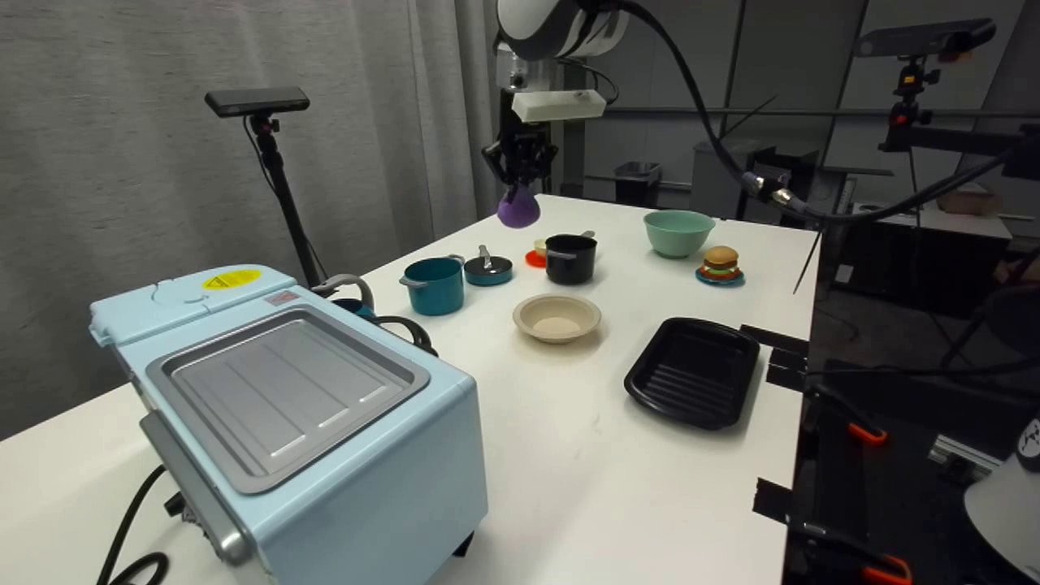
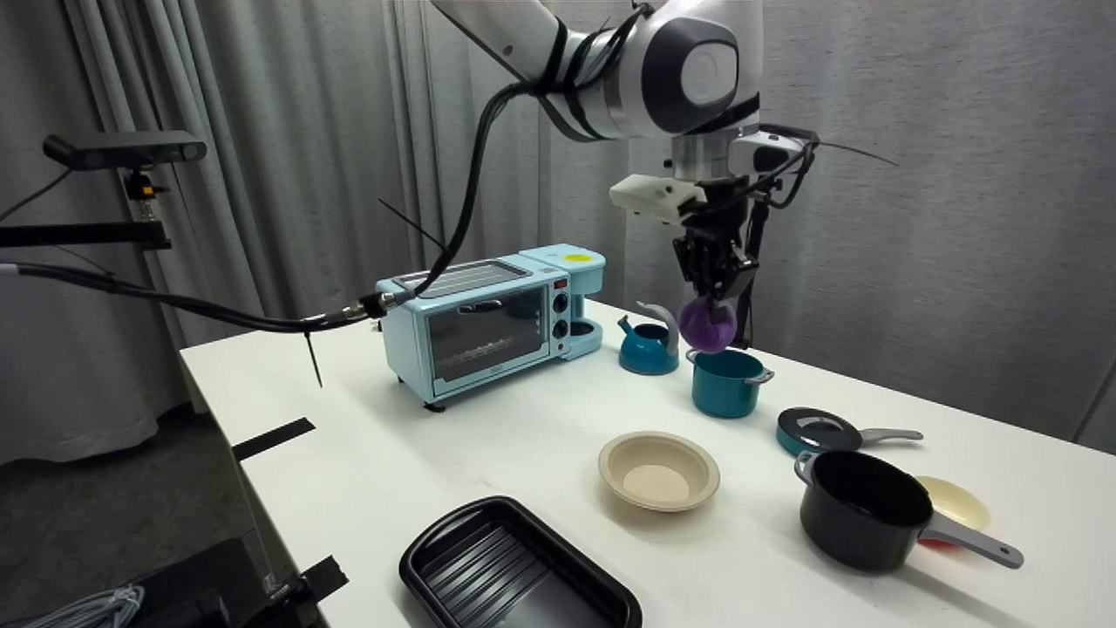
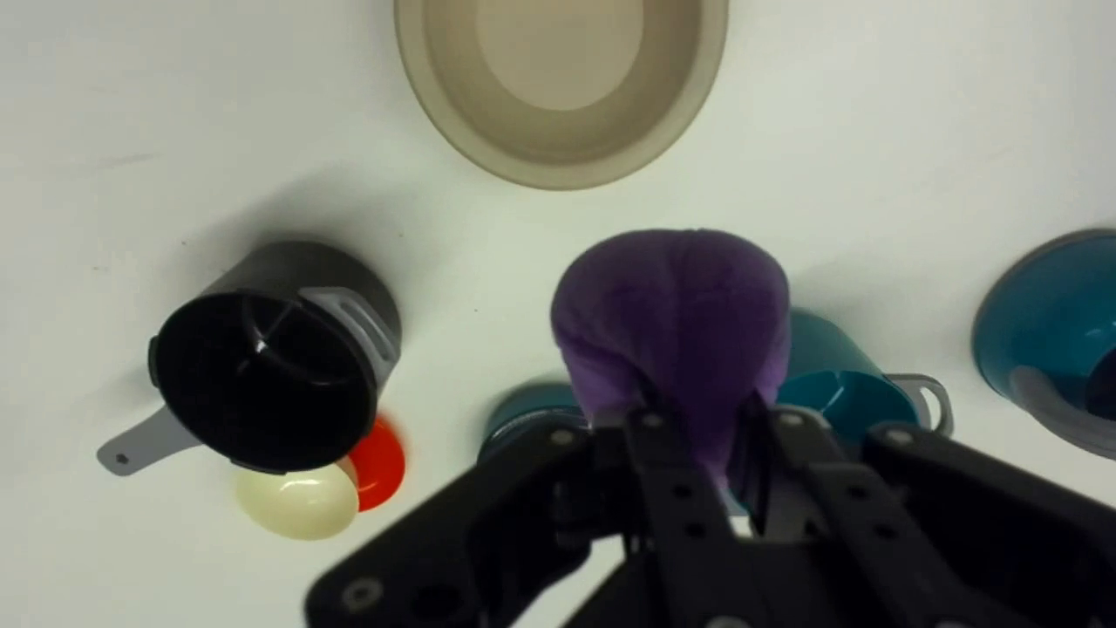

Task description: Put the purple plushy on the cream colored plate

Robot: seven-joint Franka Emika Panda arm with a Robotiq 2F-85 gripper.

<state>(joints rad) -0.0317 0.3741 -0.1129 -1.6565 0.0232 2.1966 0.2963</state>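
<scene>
In an exterior view, the gripper (image 1: 521,176) points downward above the white table (image 1: 617,487), clamped on a purple plush toy (image 1: 518,210) that hangs beneath it, off the tabletop. The cream plate (image 1: 557,328) rests on the table, apart from the toy, between a black pot (image 1: 570,264) and a black ribbed tray (image 1: 691,374). A teal pot (image 1: 436,288) and a lidded pan (image 1: 488,275) stand to the left; a green bowl (image 1: 678,236) and a toy burger (image 1: 721,260) on a blue saucer (image 1: 721,282) stand farther back to the right, and a light blue toaster oven (image 1: 382,479) occupies the left foreground. In an exterior view, the toy partly overlaps the rim of the teal pot along the line of sight, and a kettle (image 2: 649,352) stands beside that pot. The plate sits nearer the camera, with the tray in front of it and the black pot to its right. In the wrist view, the gripper enters from the bottom, its fingers (image 3: 667,471) narrowed to a small gap filled with plush; the body of the toy bulges forward past their tips. The plate, cut by the top edge, lies ahead of the toy. The black pot stands at left, beside a yellow dish (image 3: 299,504) and a red dish (image 3: 382,462); the teal pot is partly hidden by the toy, and the kettle is cropped by the right edge.
</scene>
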